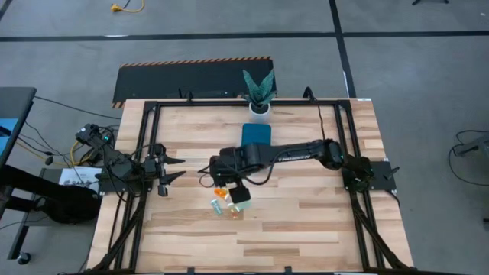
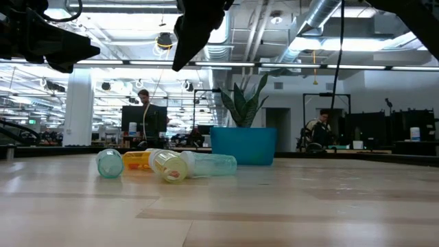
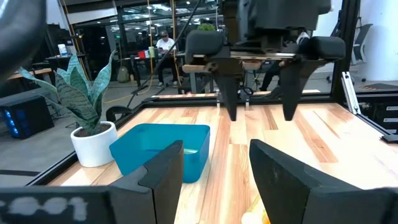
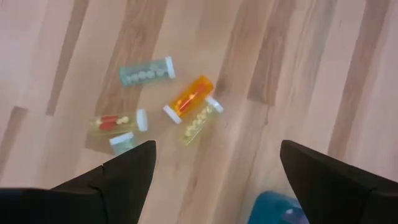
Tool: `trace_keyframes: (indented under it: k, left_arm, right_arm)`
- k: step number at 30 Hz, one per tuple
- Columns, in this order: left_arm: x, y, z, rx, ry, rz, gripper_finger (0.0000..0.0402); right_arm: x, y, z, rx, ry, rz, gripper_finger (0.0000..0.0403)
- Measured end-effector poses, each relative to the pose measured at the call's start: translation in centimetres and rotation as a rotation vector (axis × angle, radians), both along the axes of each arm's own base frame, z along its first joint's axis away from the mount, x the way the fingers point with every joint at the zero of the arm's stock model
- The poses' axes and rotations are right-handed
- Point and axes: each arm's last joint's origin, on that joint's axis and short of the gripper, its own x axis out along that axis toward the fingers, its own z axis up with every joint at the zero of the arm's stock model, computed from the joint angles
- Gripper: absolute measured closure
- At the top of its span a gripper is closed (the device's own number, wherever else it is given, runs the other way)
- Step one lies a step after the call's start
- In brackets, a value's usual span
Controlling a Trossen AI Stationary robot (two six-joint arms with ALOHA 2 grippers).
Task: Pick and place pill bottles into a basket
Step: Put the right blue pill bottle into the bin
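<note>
Several pill bottles lie on their sides in a loose cluster on the wood table: a pale green one (image 4: pixel 146 71), an orange one (image 4: pixel 189 96), a yellow one (image 4: pixel 199 122), and a yellow one with red pills (image 4: pixel 115 121). They also show in the high view (image 1: pixel 223 202) and the low view (image 2: pixel 168 165). The teal basket (image 1: pixel 257 134) stands behind them, toward the far edge. My right gripper (image 4: pixel 214 168) hangs open above the cluster, fingers pointing down, touching nothing. My left gripper (image 1: pixel 177 169) waits open and empty at the table's left.
A white pot with a green plant (image 1: pixel 259 93) stands at the far edge behind the basket. A black frame (image 1: pixel 145 145) runs around the table's edges. People sit in the room beyond the table (image 2: pixel 145 110). Bare wood lies toward the near edge (image 1: pixel 290 237).
</note>
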Motion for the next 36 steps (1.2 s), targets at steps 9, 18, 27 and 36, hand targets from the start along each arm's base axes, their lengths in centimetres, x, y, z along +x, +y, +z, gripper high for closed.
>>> trace_keyframes:
  k: [9,18,27,36]
  left_arm:
    - [0.0,0.0,0.0,0.000,0.000,0.000,0.0226]
    - [0.0,0.0,0.0,0.000,0.000,-0.001,0.0226]
    - [0.0,0.0,0.0,0.000,0.000,0.000,0.0226]
    - [0.0,0.0,0.0,0.000,0.000,0.000,0.0226]
  right_arm:
    - [-1.4,-0.1,-0.9,0.033,0.168,-0.161,0.0076]
    - [-1.5,-0.1,-3.5,0.118,0.233,-0.501,0.0081]
    - [-1.4,0.1,-5.9,0.219,0.239,-0.864,0.0081]
    - [-1.6,2.1,-6.9,0.295,0.276,-0.933,0.0081]
